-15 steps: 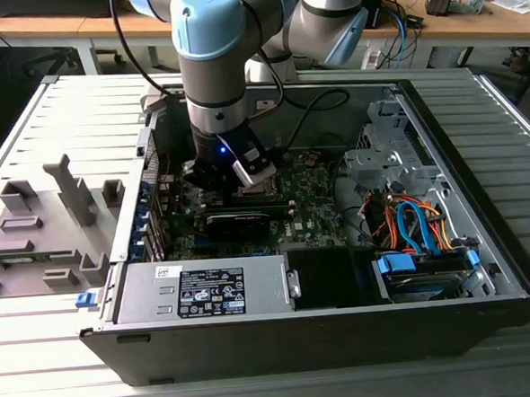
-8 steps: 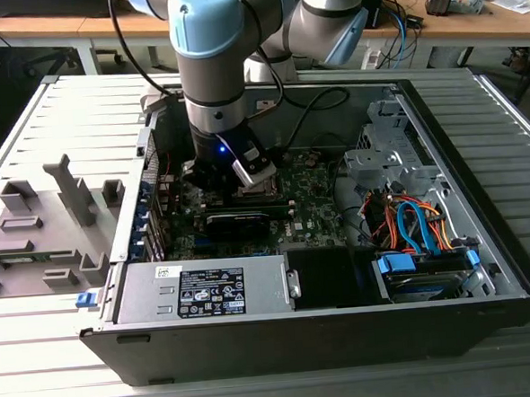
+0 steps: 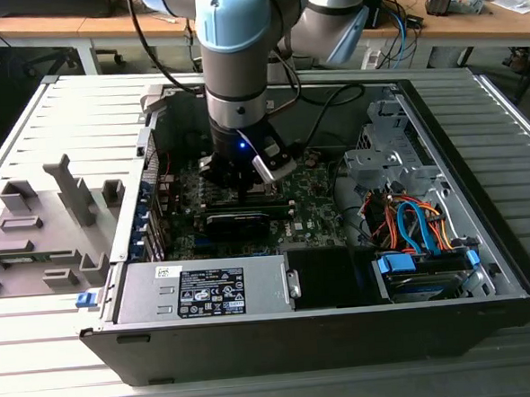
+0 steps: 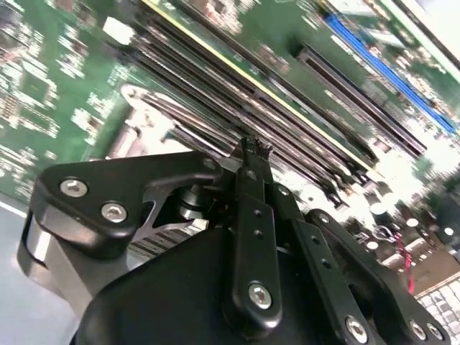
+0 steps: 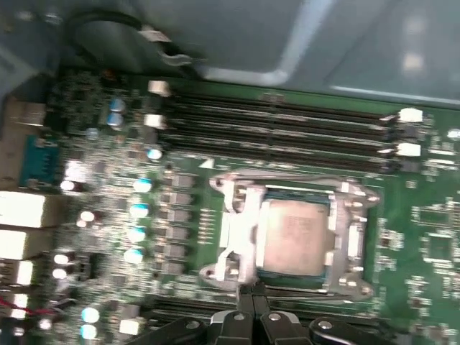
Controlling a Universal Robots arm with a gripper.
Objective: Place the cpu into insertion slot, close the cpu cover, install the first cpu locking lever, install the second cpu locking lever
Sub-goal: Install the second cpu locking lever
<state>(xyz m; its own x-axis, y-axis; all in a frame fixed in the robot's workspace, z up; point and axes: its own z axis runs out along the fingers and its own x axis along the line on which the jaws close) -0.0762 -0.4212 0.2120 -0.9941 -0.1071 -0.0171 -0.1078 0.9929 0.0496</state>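
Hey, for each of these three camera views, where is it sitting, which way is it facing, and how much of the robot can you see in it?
Exterior view: off the arm, above the open computer case, looking down into it; the arm reaches onto the motherboard.
First wrist view: on the arm, looking onto the cpu in the insertion slot, the cpu cover over it; the hand shows at the edge.
Second wrist view: on the arm, close behind the hand, facing along the memory slots.
Both wrist views share hand, memory slots and green board.

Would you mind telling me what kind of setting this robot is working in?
Probably a robotics or electronics lab: an opened computer case lies on a slatted metal table, a grey fixture sits beside it, and wooden benches behind carry cables and gear.
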